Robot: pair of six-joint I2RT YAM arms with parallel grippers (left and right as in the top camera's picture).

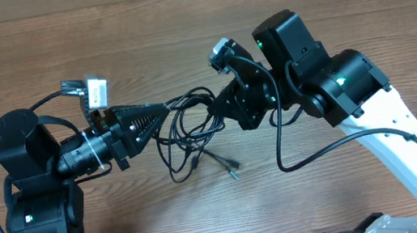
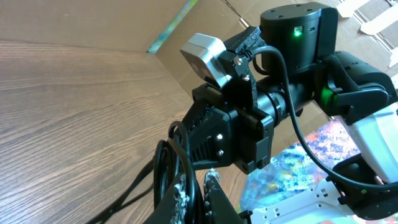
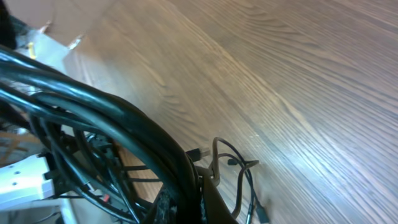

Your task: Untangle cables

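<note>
The cables [image 1: 186,132] are a loose bundle of thin black cords stretched between my two grippers at the middle of the table. Several strands hang down, and plug ends [image 1: 232,170] hang in the air above the wood. My left gripper [image 1: 165,109] points right and is shut on a black cable loop [image 2: 168,162], which runs between its fingertips [image 2: 198,183]. My right gripper [image 1: 212,114] points left, close to the left one, and is shut on the bundle; its fingertips [image 3: 196,186] are mostly hidden by the strands. Loose cable ends [image 3: 242,171] hang below it.
The wooden table [image 1: 339,0] runs to a cardboard wall [image 2: 124,18] at the back. The right arm's body [image 1: 335,86] and its thick fixed wire [image 1: 304,156] sit right of the bundle. A colourful mat [image 2: 298,165] shows beyond the table edge.
</note>
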